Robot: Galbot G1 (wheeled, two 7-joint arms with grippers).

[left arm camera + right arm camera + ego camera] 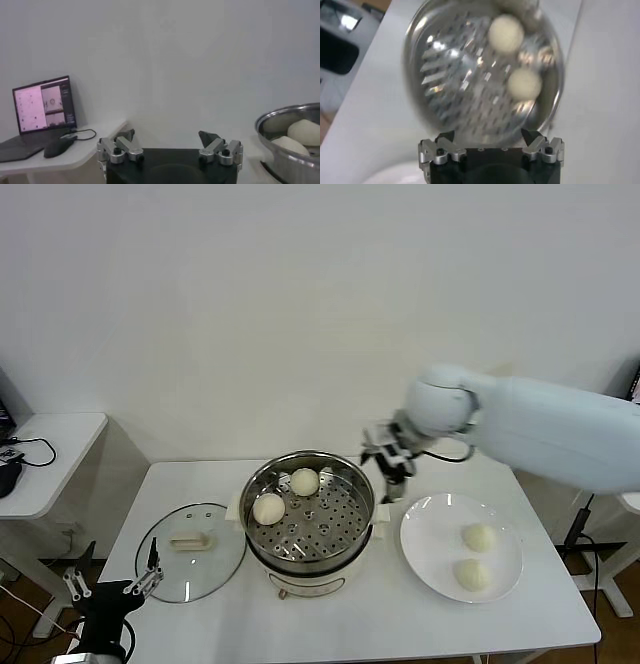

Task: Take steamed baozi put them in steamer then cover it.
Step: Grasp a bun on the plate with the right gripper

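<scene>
Two baozi (286, 495) in uncovered steamer (355, 529)

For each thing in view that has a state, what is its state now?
steamer: uncovered, two baozi inside
baozi in steamer: two, apart
baozi on plate: two, waiting
plate: holds two baozi
cover: off, flat on table
right gripper: open, empty, beside steamer
left gripper: open, held high

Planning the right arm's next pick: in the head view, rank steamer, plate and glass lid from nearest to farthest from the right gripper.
From the open right gripper:
1. Steamer, just to its left.
2. Plate, in front of it, on the right.
3. Glass lid, far left of the table.
</scene>
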